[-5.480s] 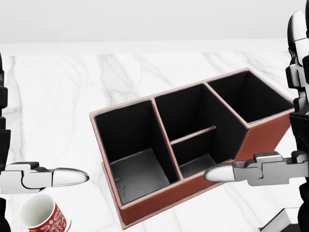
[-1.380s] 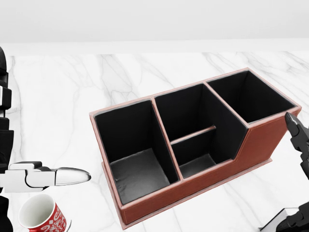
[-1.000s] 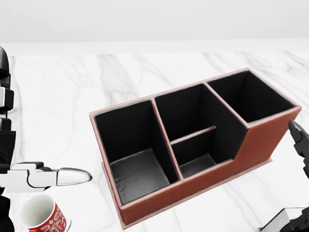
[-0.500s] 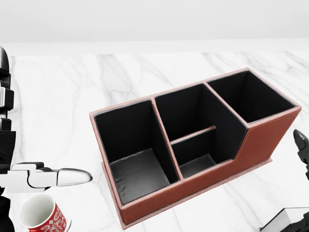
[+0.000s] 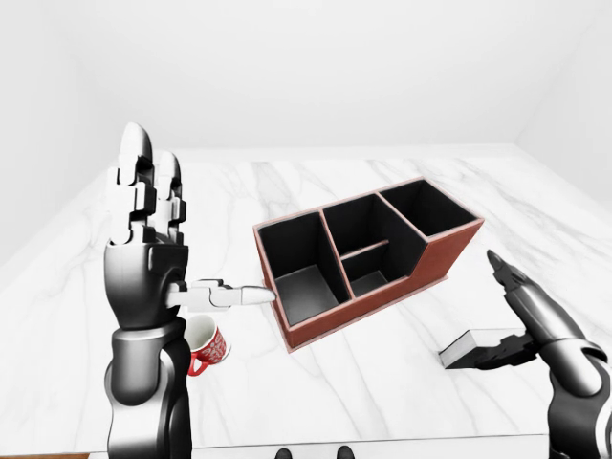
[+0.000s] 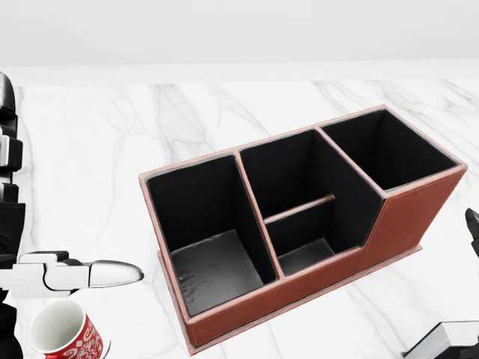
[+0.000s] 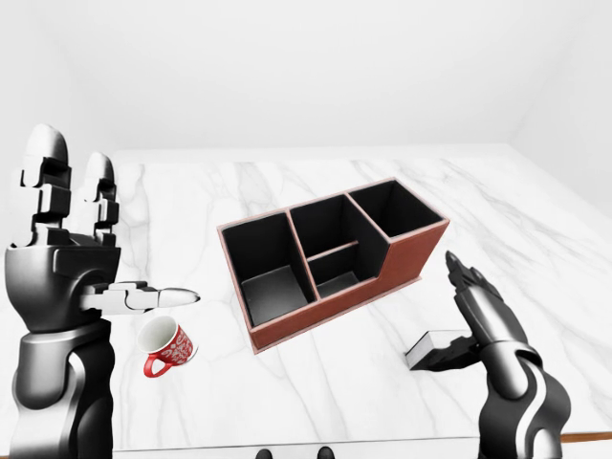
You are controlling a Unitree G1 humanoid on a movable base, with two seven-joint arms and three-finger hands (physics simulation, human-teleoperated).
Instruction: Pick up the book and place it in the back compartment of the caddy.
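On white marble table [image 5: 382, 382], caddy [image 5: 368, 253], book [image 7: 432, 349]

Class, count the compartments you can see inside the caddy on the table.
4 in the caddy: one large at head view's left, two small in the middle split by a low divider, one at the upper right.

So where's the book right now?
In the right-eye view the book lies flat on the marble table at lower right, right of the caddy, with the right hand reaching over it.

Left hand [image 5: 153, 229] raised upright with fingers spread, right hand [image 7: 478, 320] low, fingers extended open
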